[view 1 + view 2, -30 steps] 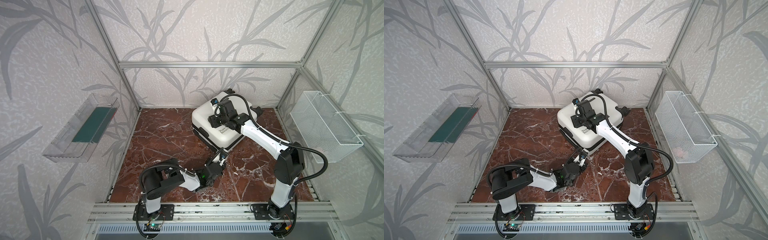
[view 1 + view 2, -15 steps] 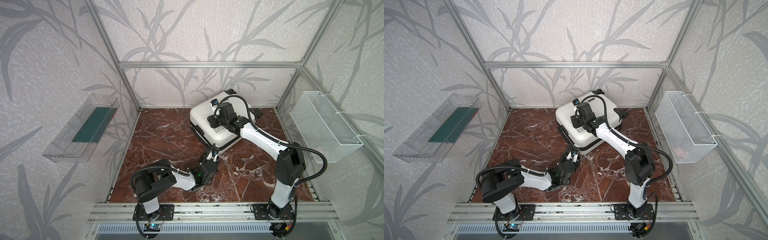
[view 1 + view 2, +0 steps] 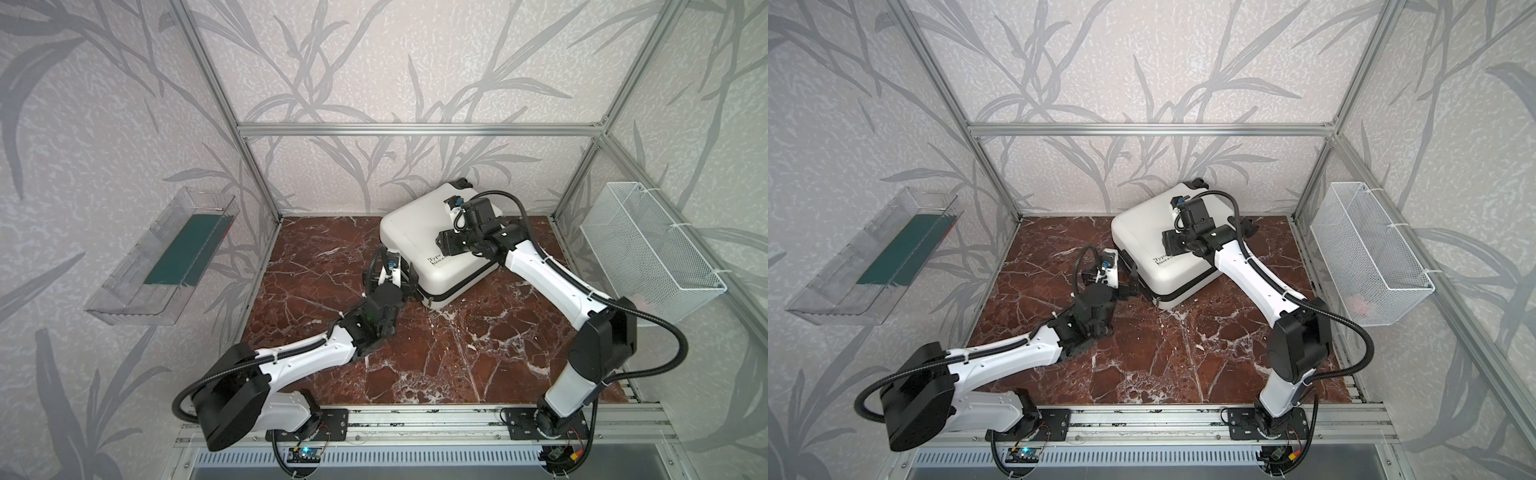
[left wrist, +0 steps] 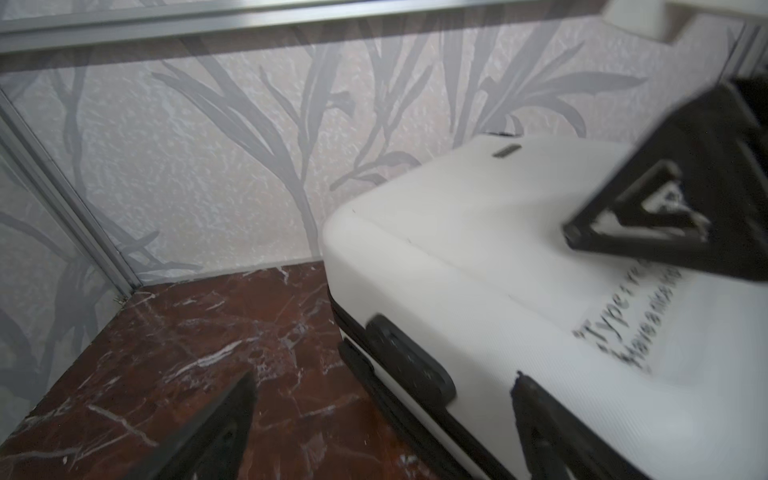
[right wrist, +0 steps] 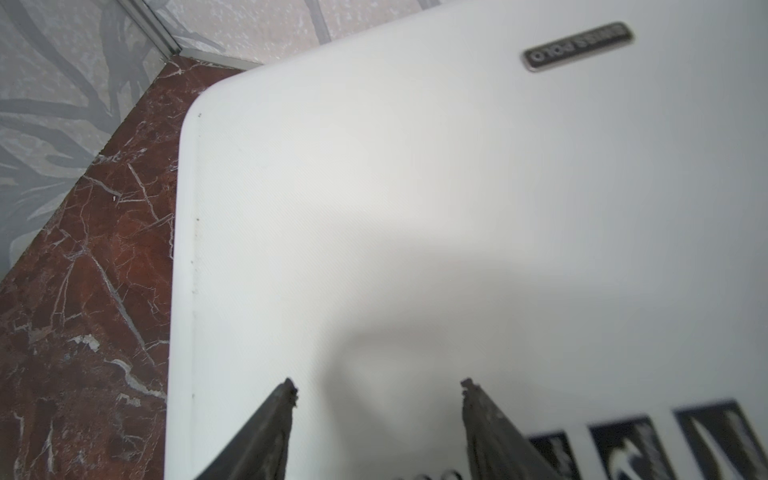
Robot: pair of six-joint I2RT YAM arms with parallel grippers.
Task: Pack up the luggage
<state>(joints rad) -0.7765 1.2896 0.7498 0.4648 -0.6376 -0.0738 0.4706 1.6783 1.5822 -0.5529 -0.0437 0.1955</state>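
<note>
1 luggage point(image 3: 411, 232) beneath right tool point(image 5: 379, 386)

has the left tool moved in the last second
Yes. In a top view the left tool has moved away from the front rail and leftward, from the near corner of the luggage to its left side.

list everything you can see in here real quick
suitcase: 1, white with black trim, lying flat at the back of the tabletop
tabletop: 1, red-brown marble, under both arms
tray: 1, clear, on the left wall
sheet: 1, dark green, lying in the tray
basket: 1, white wire, on the right wall
left gripper: 1, black, open, at the suitcase's side
right gripper: 1, black, open, over the suitcase's top
</note>
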